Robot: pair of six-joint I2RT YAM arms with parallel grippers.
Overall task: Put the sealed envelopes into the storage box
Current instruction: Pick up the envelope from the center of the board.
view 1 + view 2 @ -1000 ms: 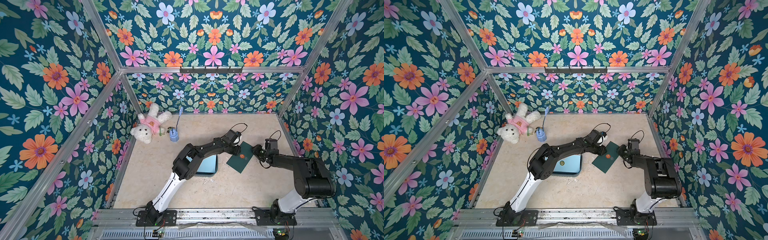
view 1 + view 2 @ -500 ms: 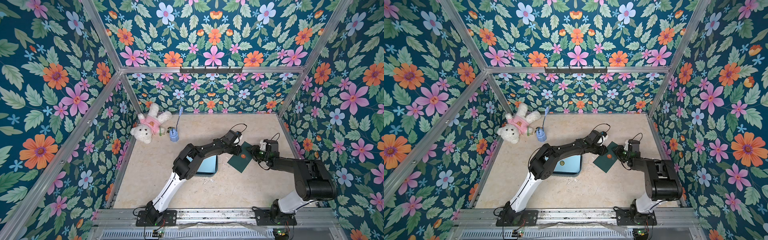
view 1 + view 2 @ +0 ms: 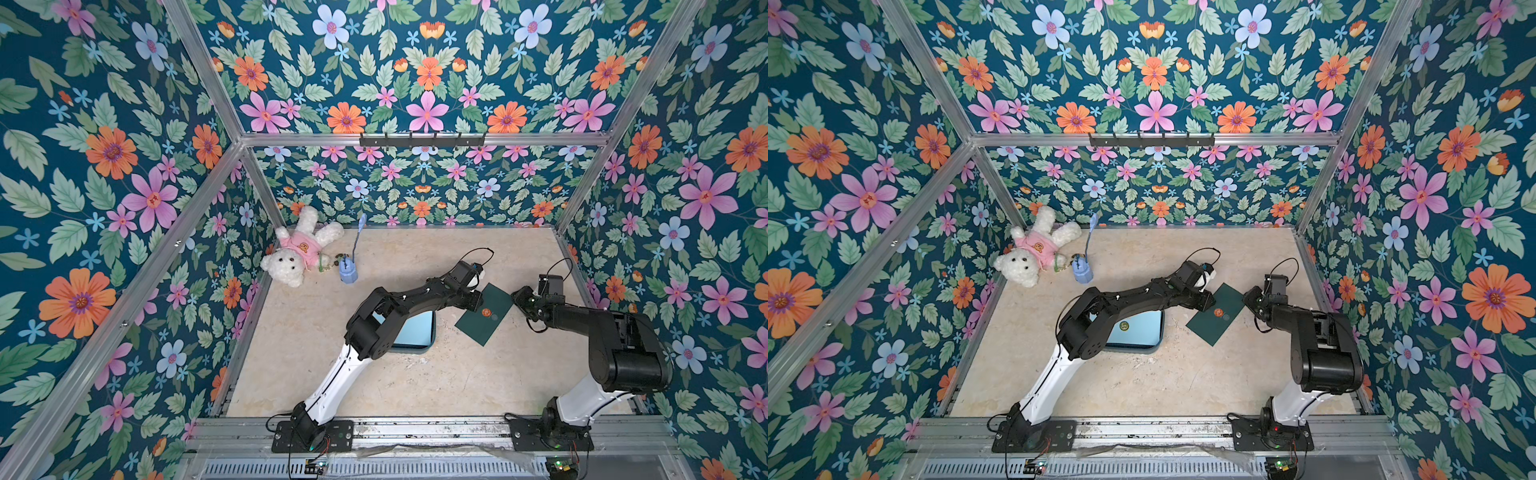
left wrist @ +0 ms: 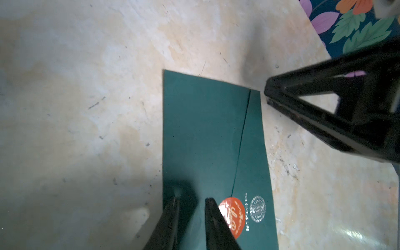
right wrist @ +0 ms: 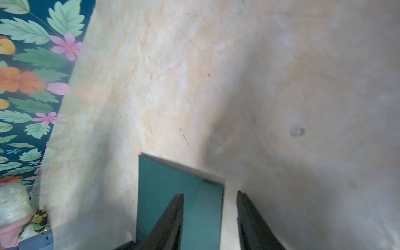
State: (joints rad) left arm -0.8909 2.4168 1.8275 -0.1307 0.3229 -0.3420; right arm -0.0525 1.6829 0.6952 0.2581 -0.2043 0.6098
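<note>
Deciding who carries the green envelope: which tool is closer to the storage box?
Left. The left tool is on the side of the envelope facing the storage box; the right tool is at its opposite side, farther away.

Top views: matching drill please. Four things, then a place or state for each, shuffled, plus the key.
Things
1. teddy bear
2. dark green envelope
3. light-blue cup
4. storage box

Place or state
A. partly under the left arm, with a pale blue envelope inside
B. lying in the far left corner, by the wall
C. upright beside the bear, a blue stick in it
D. out on the table, orange seal facing up

Pairs: 1-B, 2-D, 3-C, 4-A
</note>
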